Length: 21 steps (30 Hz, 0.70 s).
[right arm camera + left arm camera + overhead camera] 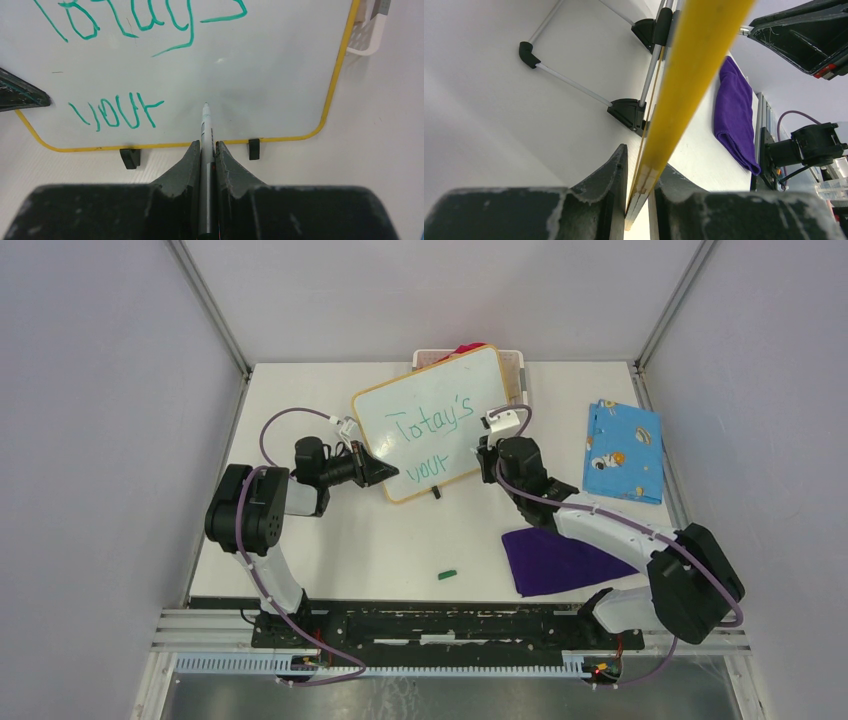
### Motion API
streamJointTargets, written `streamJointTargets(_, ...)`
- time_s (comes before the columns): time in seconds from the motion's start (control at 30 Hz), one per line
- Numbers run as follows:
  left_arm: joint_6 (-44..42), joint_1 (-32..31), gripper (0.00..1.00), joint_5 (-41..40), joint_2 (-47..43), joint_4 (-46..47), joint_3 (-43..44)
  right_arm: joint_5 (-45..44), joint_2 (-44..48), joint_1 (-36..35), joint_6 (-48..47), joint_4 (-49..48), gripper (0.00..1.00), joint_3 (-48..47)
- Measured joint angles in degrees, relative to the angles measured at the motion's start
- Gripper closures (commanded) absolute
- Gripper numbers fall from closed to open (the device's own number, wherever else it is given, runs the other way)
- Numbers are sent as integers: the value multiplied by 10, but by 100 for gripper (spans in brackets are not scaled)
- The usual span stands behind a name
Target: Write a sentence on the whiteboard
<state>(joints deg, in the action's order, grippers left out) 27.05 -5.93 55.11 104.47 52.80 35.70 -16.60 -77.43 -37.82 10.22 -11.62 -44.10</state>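
The whiteboard (pixel 432 423) stands tilted at the table's back middle, with green words "Totay's" above "your" (pixel 116 111). My left gripper (pixel 384 473) is shut on the board's lower left frame edge (pixel 659 165). My right gripper (pixel 487 453) is shut on a grey marker (pixel 205 145). The marker tip points at blank board to the right of "your" and looks close to the surface; contact cannot be told. The board's yellow frame (pixel 327 105) and two black feet (pixel 254 148) show in the right wrist view.
A white basket (pixel 515 368) with red cloth stands behind the board. A blue patterned cloth (pixel 623 451) lies at right, a purple cloth (pixel 560 560) near my right arm, a green marker cap (pixel 447 574) at front middle.
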Motion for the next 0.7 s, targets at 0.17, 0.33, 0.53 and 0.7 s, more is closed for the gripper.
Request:
streamJointTargets(0.17, 0, 0, 75, 0, 0, 0, 0, 19, -5, 0, -2, -25, 100, 2)
streamJointTargets(0.33, 0, 0, 75, 0, 0, 0, 0, 28, -18, 0, -5, -33, 100, 1)
streamJointTargets(0.53, 0, 0, 75, 0, 0, 0, 0, 29, -33, 0, -7, -32, 100, -2)
streamJointTargets(0.7, 0, 0, 75, 0, 0, 0, 0, 28, -44, 0, -10, -29, 100, -12)
